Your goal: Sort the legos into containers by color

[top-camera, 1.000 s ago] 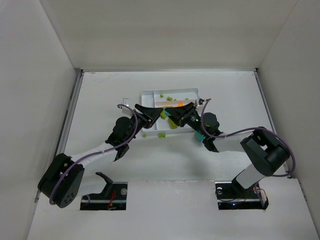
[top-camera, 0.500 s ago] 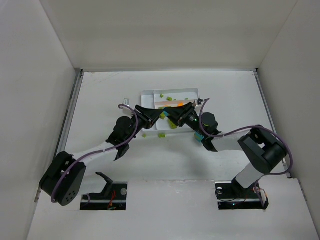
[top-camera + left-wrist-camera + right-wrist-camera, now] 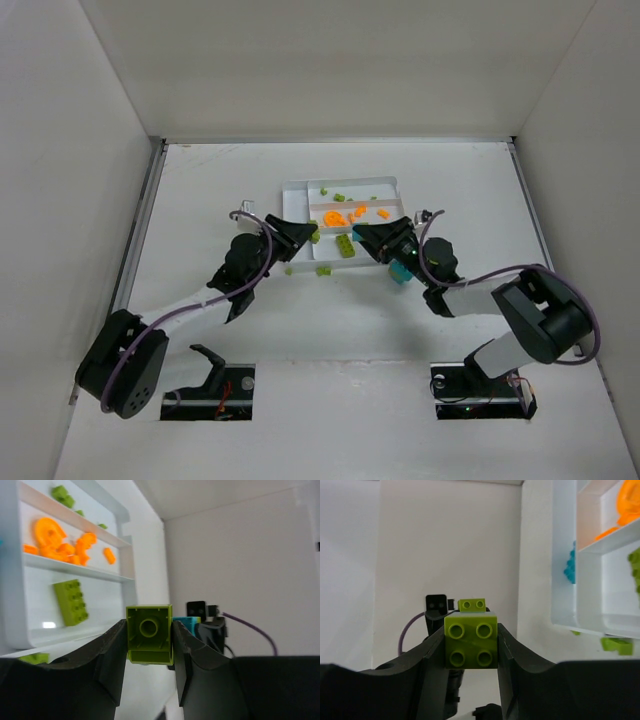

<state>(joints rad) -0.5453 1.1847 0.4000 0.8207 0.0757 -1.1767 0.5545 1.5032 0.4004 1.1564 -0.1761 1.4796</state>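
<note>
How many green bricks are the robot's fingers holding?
2. One green brick is pinched between the left fingers; a second green brick between the right fingers.

A plain white table [image 3: 200, 190] is seen from above, closed in on three sides by bare white walls: a back wall [image 3: 330, 60], a left wall [image 3: 60, 200] and a right wall [image 3: 590, 140]. A thin grey metal strip [image 3: 140, 225] runs along the table's left edge, and a fainter grey strip [image 3: 528, 195] runs along its right edge. At the near edge lies a white panel [image 3: 340, 420] with two dark rectangular openings cut into it — a left cutout [image 3: 240, 385] and a right cutout [image 3: 445, 385].
</note>
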